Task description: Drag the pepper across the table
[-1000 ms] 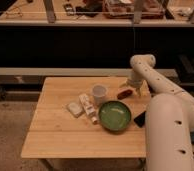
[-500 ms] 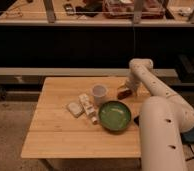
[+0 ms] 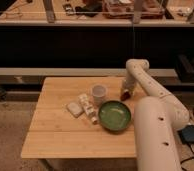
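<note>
Pepper (image 3: 124,94), right of centre on table (image 3: 55,135), looks light, soft; press mid-body. Gripper (image 3: 127,89) at it, grip state unclear.

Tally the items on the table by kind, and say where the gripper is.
green bowl: 1
white cup: 1
pepper: 1, under the gripper near the far right of the table
small white items: 2, clustered left of the bowl, so the count is approximate
Total: 5
</note>
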`<state>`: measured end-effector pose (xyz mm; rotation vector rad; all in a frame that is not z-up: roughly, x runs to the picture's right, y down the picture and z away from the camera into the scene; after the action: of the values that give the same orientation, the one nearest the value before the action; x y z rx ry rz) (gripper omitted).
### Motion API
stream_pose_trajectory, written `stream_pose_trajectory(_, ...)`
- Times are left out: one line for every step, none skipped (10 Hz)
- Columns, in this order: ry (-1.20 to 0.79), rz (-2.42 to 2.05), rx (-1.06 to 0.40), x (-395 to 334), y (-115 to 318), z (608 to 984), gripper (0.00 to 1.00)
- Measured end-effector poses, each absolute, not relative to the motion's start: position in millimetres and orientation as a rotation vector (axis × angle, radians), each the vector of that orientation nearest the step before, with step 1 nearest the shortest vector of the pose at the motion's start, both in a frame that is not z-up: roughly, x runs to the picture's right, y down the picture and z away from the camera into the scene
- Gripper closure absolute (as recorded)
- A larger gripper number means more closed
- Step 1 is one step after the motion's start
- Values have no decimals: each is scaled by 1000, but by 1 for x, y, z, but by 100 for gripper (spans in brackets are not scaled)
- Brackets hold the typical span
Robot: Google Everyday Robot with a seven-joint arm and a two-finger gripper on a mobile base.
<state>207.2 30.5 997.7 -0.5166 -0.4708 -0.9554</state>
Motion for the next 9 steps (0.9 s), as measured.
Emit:
stream_pose_trajectory(-486, -969, -518, 194, 29, 1001, 82)
stream_pose_trajectory(-498, -982, -517, 184, 28, 1004, 82)
stream_pose_trajectory(-514, -1004, -517, 169, 28, 1006, 82)
stream_pose_trajectory(-529, -1039, -518, 150, 27, 1010, 82)
stream_pose_trajectory(-534, -1073, -521, 136, 26, 1013, 82)
stream_pose_trajectory(-536, -1100, -523, 125, 25, 1014, 82)
stream_pose_trajectory(-540, -1147, -527, 106, 23, 1016, 82)
stream_pose_trajectory(-543, -1183, -530, 92, 24, 1017, 82)
stream_pose_trajectory(-546, -1230, -538, 75, 26, 1019, 82)
